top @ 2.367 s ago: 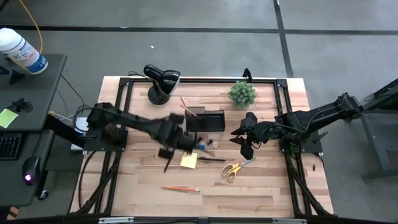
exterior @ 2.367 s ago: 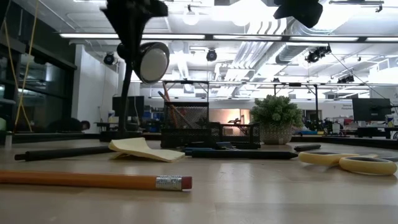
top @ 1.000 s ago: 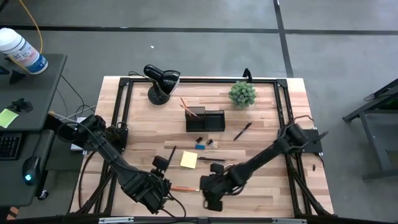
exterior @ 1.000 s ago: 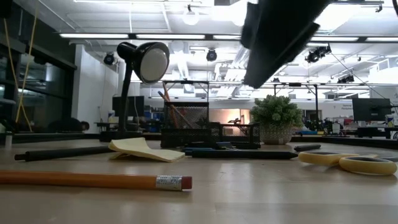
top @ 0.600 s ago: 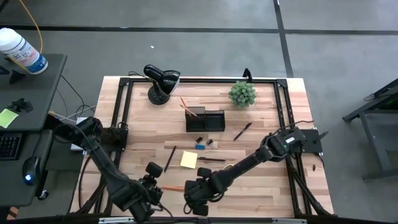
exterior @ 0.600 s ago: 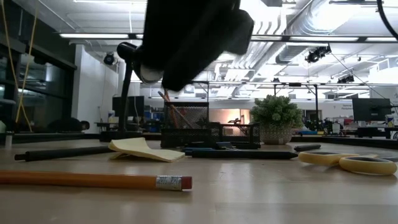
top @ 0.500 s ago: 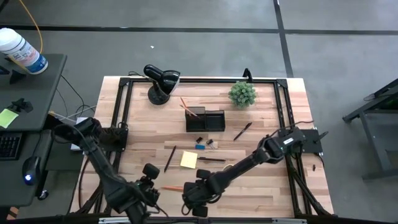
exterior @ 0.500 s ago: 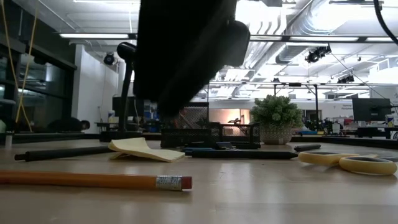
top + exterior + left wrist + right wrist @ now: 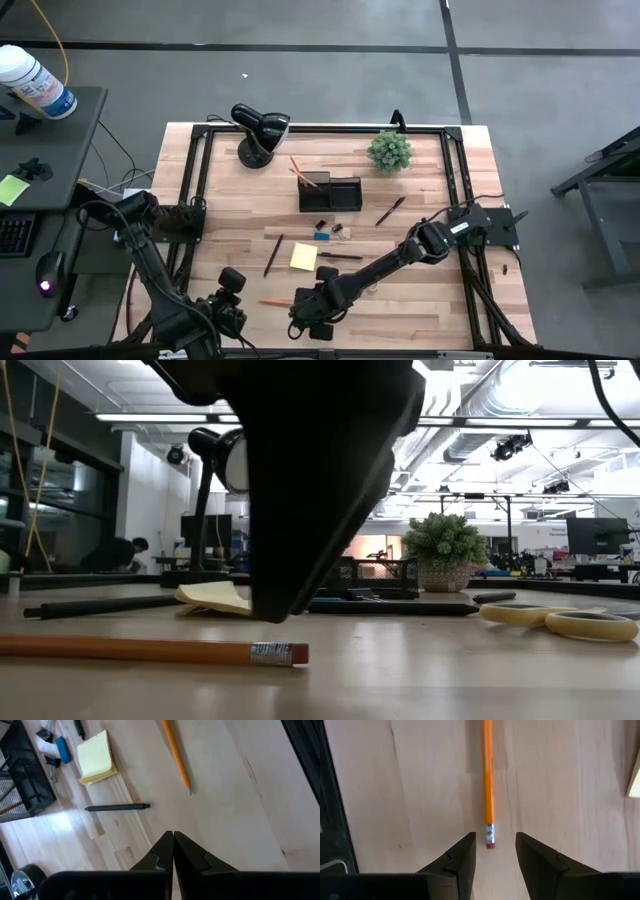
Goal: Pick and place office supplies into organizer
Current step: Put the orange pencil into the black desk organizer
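An orange pencil point(image 9: 275, 302) point(image 9: 150, 650) lies flat near the table's near edge. My right gripper point(image 9: 495, 842) point(image 9: 300, 305) hangs open just above its eraser end point(image 9: 490, 840), one finger on each side, touching nothing; it is the big dark shape point(image 9: 310, 480) in the low view. My left gripper point(image 9: 173, 840) point(image 9: 232, 295) is shut, off the pencil's pointed end. The yellow sticky pad point(image 9: 304, 257), black pens point(image 9: 273, 254) point(image 9: 340, 257), blue block point(image 9: 322, 236) and clips point(image 9: 340, 230) lie before the black organizer point(image 9: 330, 192). Scissors point(image 9: 545, 618) lie flat.
A black desk lamp point(image 9: 258, 132) and a small green plant point(image 9: 389, 150) stand at the far edge. Another dark pen point(image 9: 390, 210) lies right of the organizer, which holds an orange pencil point(image 9: 297, 166). My right arm point(image 9: 400, 255) spans the table above the scissors.
My right gripper has travelled toward the table's near left and come down over the pencil's eraser end. My left gripper has drawn back toward the near left corner. Nothing on the table has moved.
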You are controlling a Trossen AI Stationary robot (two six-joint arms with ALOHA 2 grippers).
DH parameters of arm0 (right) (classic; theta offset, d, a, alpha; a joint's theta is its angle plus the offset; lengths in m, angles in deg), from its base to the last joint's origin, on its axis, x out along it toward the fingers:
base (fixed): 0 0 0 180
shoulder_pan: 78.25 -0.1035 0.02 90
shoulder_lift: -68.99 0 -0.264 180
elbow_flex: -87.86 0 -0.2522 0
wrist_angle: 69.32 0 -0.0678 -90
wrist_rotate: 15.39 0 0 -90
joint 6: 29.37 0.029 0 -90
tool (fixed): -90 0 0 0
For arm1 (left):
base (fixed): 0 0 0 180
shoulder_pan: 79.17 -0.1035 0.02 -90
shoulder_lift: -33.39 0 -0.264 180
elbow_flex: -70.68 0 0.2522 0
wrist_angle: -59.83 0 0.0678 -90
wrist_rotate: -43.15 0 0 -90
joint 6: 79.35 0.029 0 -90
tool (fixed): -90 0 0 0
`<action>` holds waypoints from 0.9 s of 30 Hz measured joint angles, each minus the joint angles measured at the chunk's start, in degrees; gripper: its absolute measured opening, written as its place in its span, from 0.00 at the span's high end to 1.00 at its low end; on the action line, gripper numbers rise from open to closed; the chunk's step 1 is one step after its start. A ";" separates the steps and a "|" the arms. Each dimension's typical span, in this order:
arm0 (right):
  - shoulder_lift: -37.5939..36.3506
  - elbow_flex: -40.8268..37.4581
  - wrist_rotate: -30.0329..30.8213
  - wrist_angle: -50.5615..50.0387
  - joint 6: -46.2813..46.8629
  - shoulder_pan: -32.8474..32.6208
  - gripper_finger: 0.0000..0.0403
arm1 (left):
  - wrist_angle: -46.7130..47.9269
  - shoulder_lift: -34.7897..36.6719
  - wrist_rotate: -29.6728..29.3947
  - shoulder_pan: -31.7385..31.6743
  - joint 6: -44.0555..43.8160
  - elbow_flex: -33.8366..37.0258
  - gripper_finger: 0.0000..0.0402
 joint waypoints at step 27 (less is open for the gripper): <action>0.00 -0.02 -0.61 0.02 -3.15 1.32 0.66 | 1.06 0.00 -4.35 0.00 -0.04 0.00 0.99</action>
